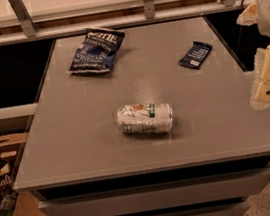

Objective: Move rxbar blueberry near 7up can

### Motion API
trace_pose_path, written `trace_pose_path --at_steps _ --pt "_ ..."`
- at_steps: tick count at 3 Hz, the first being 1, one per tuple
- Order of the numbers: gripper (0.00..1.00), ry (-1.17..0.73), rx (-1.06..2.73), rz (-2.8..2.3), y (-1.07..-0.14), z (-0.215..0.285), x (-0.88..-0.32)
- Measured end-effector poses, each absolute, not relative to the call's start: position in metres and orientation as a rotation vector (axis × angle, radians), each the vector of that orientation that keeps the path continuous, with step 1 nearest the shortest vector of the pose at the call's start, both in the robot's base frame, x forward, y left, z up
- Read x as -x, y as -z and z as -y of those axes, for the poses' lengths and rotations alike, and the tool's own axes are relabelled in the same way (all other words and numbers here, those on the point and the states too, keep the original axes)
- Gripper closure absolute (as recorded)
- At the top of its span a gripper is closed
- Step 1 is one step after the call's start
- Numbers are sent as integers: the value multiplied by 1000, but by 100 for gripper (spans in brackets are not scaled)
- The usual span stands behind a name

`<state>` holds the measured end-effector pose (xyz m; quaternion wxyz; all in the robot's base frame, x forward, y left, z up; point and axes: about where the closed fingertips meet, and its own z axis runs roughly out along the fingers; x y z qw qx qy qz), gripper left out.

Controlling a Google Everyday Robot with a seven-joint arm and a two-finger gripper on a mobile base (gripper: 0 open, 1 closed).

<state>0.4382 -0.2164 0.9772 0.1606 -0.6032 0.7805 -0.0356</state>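
My gripper (267, 82) hangs beyond the right edge of the table (81, 153), open. Bar (195, 54) lies far right, near that edge; can (145, 118) on its side, centre-near; bare surface between.

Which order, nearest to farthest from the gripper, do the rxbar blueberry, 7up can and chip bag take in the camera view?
The gripper is at the right edge of the view.
1. rxbar blueberry, back right.
2. 7up can, on its side, centre.
3. chip bag, back left.
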Motion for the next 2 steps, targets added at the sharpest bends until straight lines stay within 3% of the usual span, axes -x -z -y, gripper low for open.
trace_pose_path --at_steps 2 --pt "0 139 1788 -2114 -977 213 -452"
